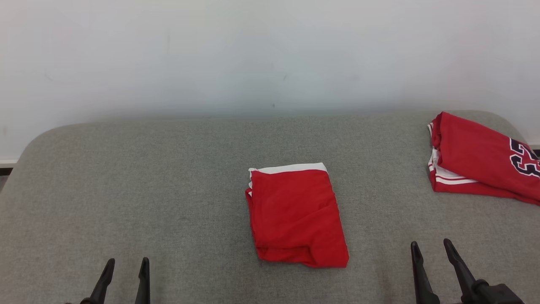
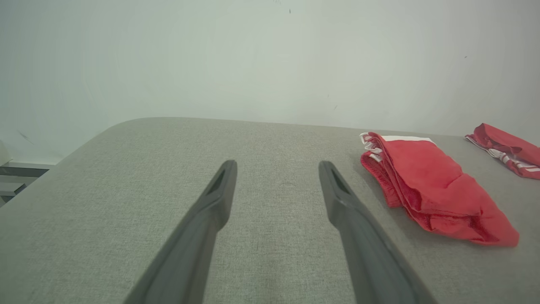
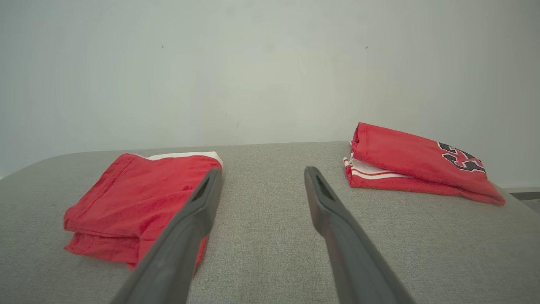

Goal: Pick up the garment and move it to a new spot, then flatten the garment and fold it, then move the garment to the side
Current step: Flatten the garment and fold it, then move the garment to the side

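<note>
A red garment (image 1: 297, 215) with a white band along its far edge lies folded into a rectangle in the middle of the grey cushioned surface (image 1: 168, 177). The left wrist view has the garment (image 2: 430, 190) to the right of my fingers; in the right wrist view the same garment (image 3: 135, 198) lies to the left. My left gripper (image 1: 125, 268) sits at the lower left, open and empty, well apart from the garment. At the lower right, my right gripper (image 1: 431, 250) is open and empty too, a short way right of the garment. The left gripper (image 2: 277, 169) and the right gripper (image 3: 261, 175) both hover over bare fabric.
A second folded red garment (image 1: 481, 158) with white stripes and dark lettering lies at the far right edge of the surface, seen also as a red garment (image 3: 417, 162) in the right wrist view. A pale wall (image 1: 270, 55) stands behind the surface.
</note>
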